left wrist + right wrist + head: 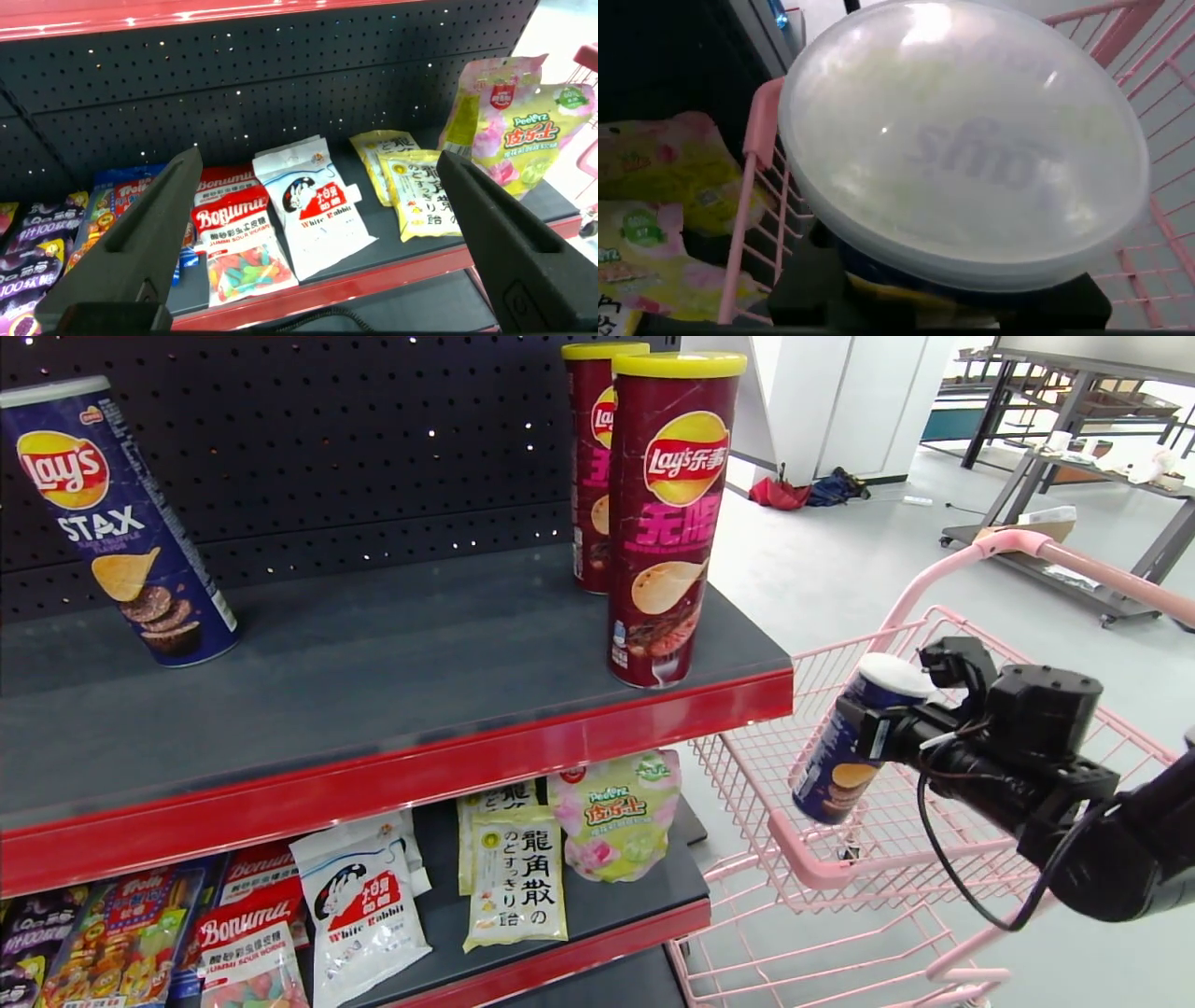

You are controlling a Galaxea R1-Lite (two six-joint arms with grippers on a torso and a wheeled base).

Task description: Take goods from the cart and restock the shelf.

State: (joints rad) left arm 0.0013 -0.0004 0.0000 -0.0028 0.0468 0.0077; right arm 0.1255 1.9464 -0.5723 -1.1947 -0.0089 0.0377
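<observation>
Blue, glossy cardboard makes the chip can (845,747) slick. At the right of the head view the right jaws are clamped on it near its smooth translucent lid (971,140), and it hangs tilted over the pink wire cart (817,866). It could slip, or swing into the red-edged shelf (373,672) and topple the tall maroon cans (667,523). Left jaws stand apart, facing crinkly candy bags (313,205).

Pink wire cart (812,870) painted metal, blue can (831,775) glossy w/ smooth translucent plastic lid (971,140), shelf (373,663) matt.
</observation>
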